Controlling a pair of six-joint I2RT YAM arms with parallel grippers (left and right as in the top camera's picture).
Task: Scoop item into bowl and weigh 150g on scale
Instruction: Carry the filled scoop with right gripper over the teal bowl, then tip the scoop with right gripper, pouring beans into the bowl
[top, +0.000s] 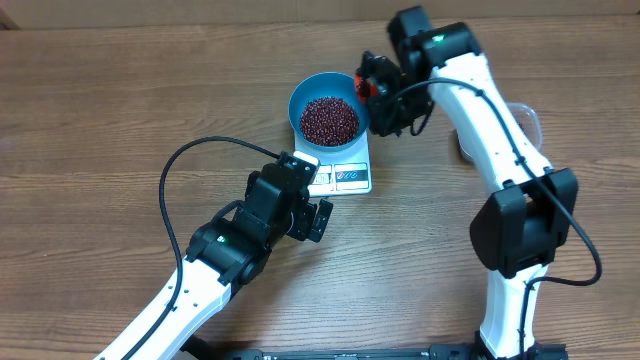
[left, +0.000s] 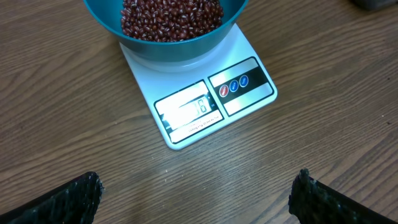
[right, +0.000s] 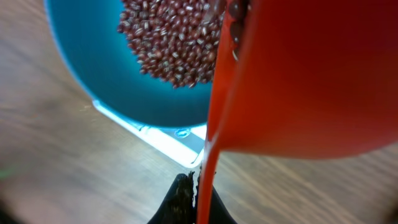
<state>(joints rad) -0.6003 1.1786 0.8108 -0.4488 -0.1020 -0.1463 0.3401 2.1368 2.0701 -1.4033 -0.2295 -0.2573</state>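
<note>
Upper middle of the overhead view is where the work sits: the bowl (top: 300, 95) stands on the scale (top: 350, 175), and the beans (top: 330, 118) already fill most of its floor in a loose heap. At the bowl's right rim the right fingers (right: 177, 202) are clamped tight on the handle of the red scoop (top: 362, 85), which is tipped over the edge. From the right wrist, the scoop (right: 298, 81) fills the right half of the frame with a few beans at its lip, above the heap (right: 171, 43).

The left fingers (left: 71, 199) are spread wide and hold nothing. They hang over the bare table (top: 120, 120) just below the scale, so their camera looks straight at the display (left: 186, 111).

I judge this to be the pouring and checking step: beans go in from the scoop while the reading is watched. Glare washes out most of the display; I can make out what looks like a 6 at the end and no more, so I cannot say how close the weight is to the target.

My next move calls for a clean reading first. After that I would tip slowly, a few beans at a time, holding the scoop clear of the rim so it adds no load to the scale. If the reading is short and the scoop runs dry, I go back for more.
</note>
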